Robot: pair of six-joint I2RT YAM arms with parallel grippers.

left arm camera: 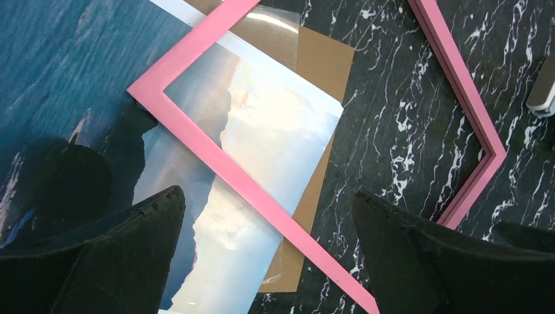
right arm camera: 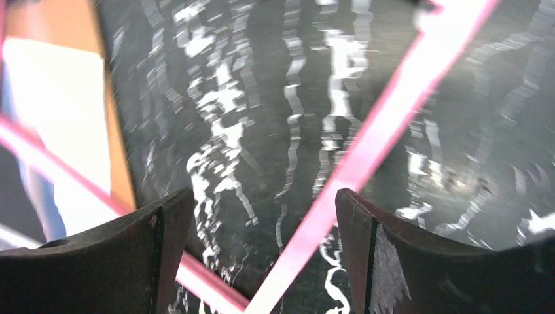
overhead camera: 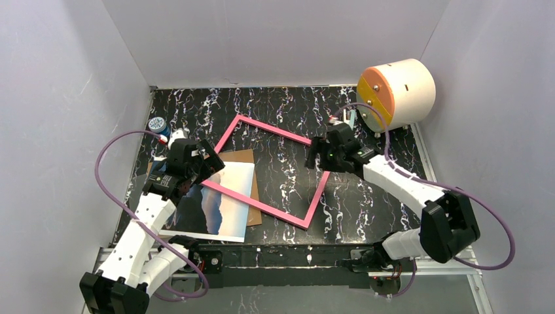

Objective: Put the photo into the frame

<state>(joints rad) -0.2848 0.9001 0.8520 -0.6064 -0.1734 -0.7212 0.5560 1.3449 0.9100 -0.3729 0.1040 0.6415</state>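
Top external view: the glossy rectangular sea-and-cliffs photo (overhead camera: 216, 209) lies near left on the black, white-veined marbled table (overhead camera: 366, 216). One corner is hidden under the left gripper (left arm camera: 268, 196), which is spread wide. The thin pink rectangular frame (overhead camera: 262, 207) crosses the photo's far part, over a flat brown board (overhead camera: 243, 156). The right gripper (right arm camera: 263, 193), fingers apart, hangs over what looks like the frame's rail, badly blurred.

Tool (right arm camera: 262, 196), fingers apart, over blurred frame (right arm camera: 389, 124)

High rear overhead view; two close downward wrist views, the frame (overhead camera: 275, 129) common to all.
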